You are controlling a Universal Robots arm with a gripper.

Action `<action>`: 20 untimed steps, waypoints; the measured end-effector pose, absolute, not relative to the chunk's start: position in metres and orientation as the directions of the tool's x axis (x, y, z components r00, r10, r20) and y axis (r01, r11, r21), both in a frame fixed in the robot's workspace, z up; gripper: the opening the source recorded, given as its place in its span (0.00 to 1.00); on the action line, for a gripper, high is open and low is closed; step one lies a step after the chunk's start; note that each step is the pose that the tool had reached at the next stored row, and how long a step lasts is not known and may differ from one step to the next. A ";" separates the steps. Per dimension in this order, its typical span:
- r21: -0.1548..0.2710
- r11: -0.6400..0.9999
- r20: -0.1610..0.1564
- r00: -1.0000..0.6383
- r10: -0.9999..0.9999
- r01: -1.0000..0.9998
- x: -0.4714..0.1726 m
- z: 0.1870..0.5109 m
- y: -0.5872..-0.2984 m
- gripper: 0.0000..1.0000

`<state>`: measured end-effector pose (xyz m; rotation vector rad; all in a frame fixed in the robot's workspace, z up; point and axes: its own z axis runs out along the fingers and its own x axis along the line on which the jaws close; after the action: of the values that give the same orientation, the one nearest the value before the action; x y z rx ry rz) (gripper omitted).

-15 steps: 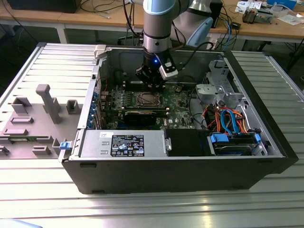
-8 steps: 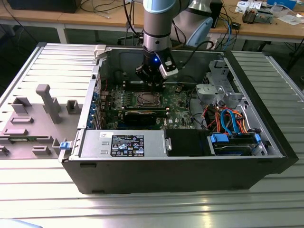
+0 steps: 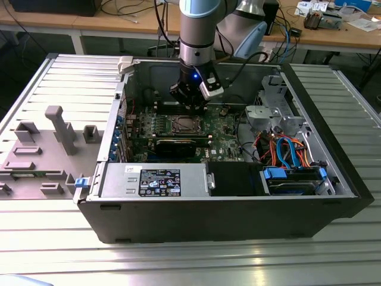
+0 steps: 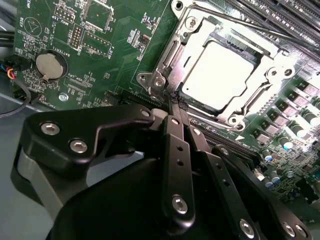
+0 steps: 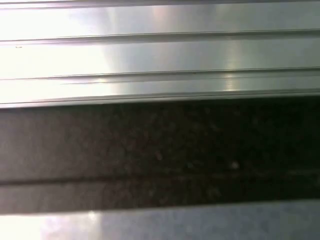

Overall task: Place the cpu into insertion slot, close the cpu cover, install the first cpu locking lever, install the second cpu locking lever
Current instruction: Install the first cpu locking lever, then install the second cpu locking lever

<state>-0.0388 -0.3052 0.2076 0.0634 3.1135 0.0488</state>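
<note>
fingers (image 4: 176,107) pressed together beside cpu cover (image 4: 226,70), lever unclear

Ribbed aluminium counter (image 3: 333,250) with bright glare; wooden desks (image 3: 119,27) at 12 o'clock, strewn with cables (image 3: 128,9).

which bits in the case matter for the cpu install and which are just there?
Job:
- cpu, seated in the insertion slot
- cpu cover, down around the chip
- gripper, fingers together at the socket's edge

Just there:
- coin cell battery
- power supply
- drive cage
- orange and blue cables
- grey fixture blocks outside the case
</note>
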 end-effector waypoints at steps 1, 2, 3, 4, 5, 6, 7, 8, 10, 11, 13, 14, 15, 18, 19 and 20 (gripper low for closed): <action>0.032 0.999 -0.026 -0.999 0.041 0.040 -0.039 0.208 -0.305 0.11; 0.032 0.999 -0.026 -0.999 0.041 0.040 -0.039 0.208 -0.305 0.11; 0.032 0.999 -0.026 -0.999 0.041 0.040 -0.039 0.208 -0.305 0.11; 0.032 0.999 -0.026 -0.999 0.041 0.040 -0.039 0.208 -0.305 0.11; 0.032 0.999 -0.026 -0.999 0.041 0.040 -0.039 0.208 -0.305 0.11; 0.032 0.999 -0.026 -0.999 0.041 0.040 -0.039 0.208 -0.305 0.11; 0.032 0.999 -0.026 -0.999 0.041 0.040 -0.039 0.208 -0.305 0.11; 0.032 0.999 -0.026 -0.999 0.041 0.040 -0.039 0.208 -0.305 0.11; 0.032 0.999 -0.026 -0.999 0.041 0.040 -0.039 0.208 -0.305 0.11; 0.032 0.999 -0.026 -0.999 0.041 0.040 -0.039 0.208 -0.306 0.11; 0.032 0.999 -0.026 -0.999 0.041 0.040 -0.039 0.208 -0.307 0.11; 0.032 0.999 -0.026 -0.999 0.041 0.040 -0.039 0.208 -0.308 0.11; 0.032 0.999 -0.026 -0.999 0.041 0.040 -0.039 0.208 -0.310 0.11; 0.032 0.999 -0.026 -0.999 0.041 0.040 -0.039 0.208 -0.315 0.11; 0.032 0.999 -0.026 -0.999 0.041 0.040 -0.039 0.208 -0.316 0.11; 0.032 0.999 -0.026 -0.999 0.041 0.040 -0.039 0.208 -0.317 0.11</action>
<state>-0.0388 -0.3173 0.2077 0.0633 3.1135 0.0489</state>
